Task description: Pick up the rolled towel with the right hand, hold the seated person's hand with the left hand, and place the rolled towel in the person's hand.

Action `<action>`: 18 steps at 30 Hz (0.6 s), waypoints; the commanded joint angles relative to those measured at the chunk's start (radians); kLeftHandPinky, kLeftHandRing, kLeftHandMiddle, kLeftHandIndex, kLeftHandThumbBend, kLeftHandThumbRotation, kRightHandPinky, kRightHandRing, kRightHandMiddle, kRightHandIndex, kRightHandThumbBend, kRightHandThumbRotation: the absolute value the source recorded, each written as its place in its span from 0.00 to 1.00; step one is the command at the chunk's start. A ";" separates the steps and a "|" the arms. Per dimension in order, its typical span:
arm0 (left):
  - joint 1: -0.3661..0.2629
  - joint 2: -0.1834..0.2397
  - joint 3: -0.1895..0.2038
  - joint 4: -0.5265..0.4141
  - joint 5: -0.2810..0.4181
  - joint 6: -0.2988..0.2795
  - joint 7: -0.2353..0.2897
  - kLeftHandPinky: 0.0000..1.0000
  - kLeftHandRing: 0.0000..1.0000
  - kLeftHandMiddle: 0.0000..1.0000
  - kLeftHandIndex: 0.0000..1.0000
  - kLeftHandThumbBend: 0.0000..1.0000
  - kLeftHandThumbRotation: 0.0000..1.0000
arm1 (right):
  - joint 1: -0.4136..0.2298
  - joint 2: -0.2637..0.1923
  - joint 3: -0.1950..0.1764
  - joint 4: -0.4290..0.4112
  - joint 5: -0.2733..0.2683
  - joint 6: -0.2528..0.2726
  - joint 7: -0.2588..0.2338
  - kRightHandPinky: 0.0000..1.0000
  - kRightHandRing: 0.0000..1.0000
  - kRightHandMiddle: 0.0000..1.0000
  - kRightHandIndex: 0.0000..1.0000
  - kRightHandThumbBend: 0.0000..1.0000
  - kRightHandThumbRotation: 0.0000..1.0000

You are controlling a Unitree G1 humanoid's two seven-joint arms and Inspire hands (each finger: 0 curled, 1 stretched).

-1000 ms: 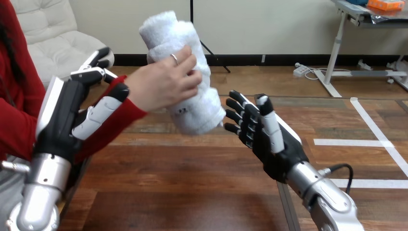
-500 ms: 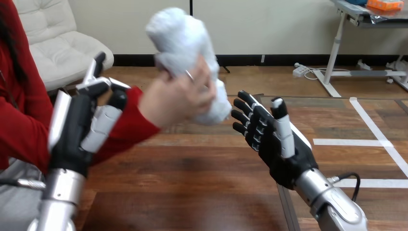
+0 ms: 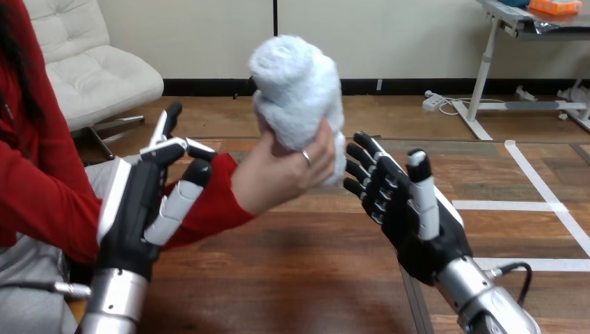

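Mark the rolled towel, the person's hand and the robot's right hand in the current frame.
rolled towel (image 3: 296,80): head view, middle of the roll, above the grip.
person's hand (image 3: 275,177): head view, middle of the hand.
right hand (image 3: 403,224): head view, black palm.

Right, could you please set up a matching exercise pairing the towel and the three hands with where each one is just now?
1 rolled towel
2 person's hand
3 left hand
4 right hand

A open, right of the towel
B at the red sleeve
C held up above the table
D gripping the towel

Pairs: 1-C, 2-D, 3-B, 4-A.
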 commanded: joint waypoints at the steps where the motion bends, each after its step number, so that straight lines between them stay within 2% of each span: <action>1: 0.015 -0.067 -0.037 -0.052 -0.015 -0.047 0.020 1.00 1.00 1.00 1.00 1.00 1.00 | 0.023 0.008 -0.015 -0.099 0.025 -0.016 -0.011 1.00 1.00 1.00 1.00 1.00 0.98; 4: 0.044 -0.095 -0.049 -0.064 -0.012 -0.070 0.031 1.00 1.00 1.00 1.00 1.00 1.00 | 0.053 0.009 -0.013 -0.124 0.030 -0.025 -0.009 1.00 1.00 1.00 1.00 1.00 0.98; 10: 0.121 -0.139 -0.085 -0.106 -0.028 -0.080 0.030 1.00 1.00 1.00 1.00 1.00 1.00 | 0.116 0.011 -0.011 -0.168 0.037 -0.047 -0.006 1.00 1.00 0.99 1.00 1.00 0.99; 18: 0.210 -0.160 -0.129 -0.134 -0.039 -0.118 0.003 1.00 1.00 1.00 1.00 1.00 1.00 | 0.192 0.018 -0.006 -0.217 0.037 -0.070 -0.011 1.00 1.00 0.98 1.00 1.00 1.00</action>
